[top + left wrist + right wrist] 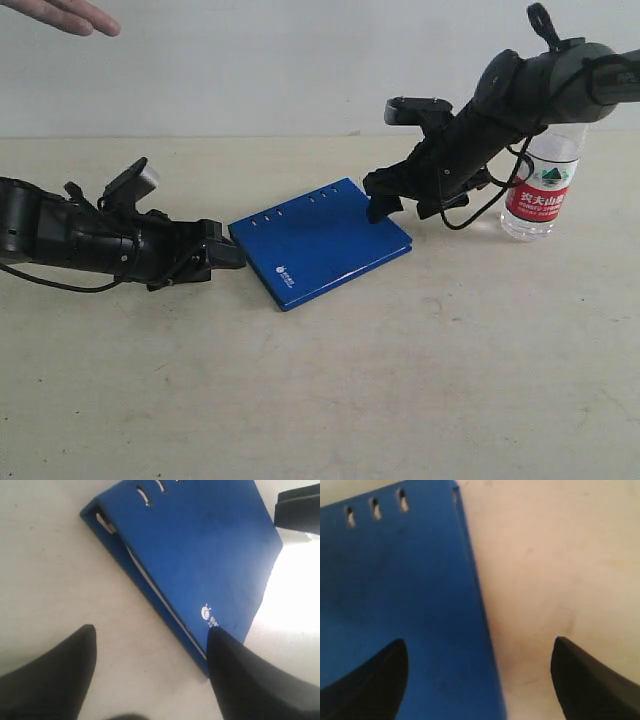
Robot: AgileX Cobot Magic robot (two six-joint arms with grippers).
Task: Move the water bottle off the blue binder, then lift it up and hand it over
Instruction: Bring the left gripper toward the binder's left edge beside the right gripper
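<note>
The blue binder [320, 245] lies flat on the table with nothing on it. The water bottle [540, 195] stands upright on the table to the binder's right, its cap hidden behind the right arm. My right gripper [403, 208] is open, low over the binder's far right corner. In the right wrist view the gripper [480, 642] straddles the binder's [395, 580] edge. My left gripper [232, 256] is open at the binder's left corner. In the left wrist view the gripper [150, 635] has one finger [240, 680] over the binder's [200, 545] corner by its white logo.
A person's hand [70, 15] reaches in at the upper left, against the pale wall. The bare beige tabletop [400, 400] spreads in front of the binder. A cable loops below the right arm [530, 90], close to the bottle.
</note>
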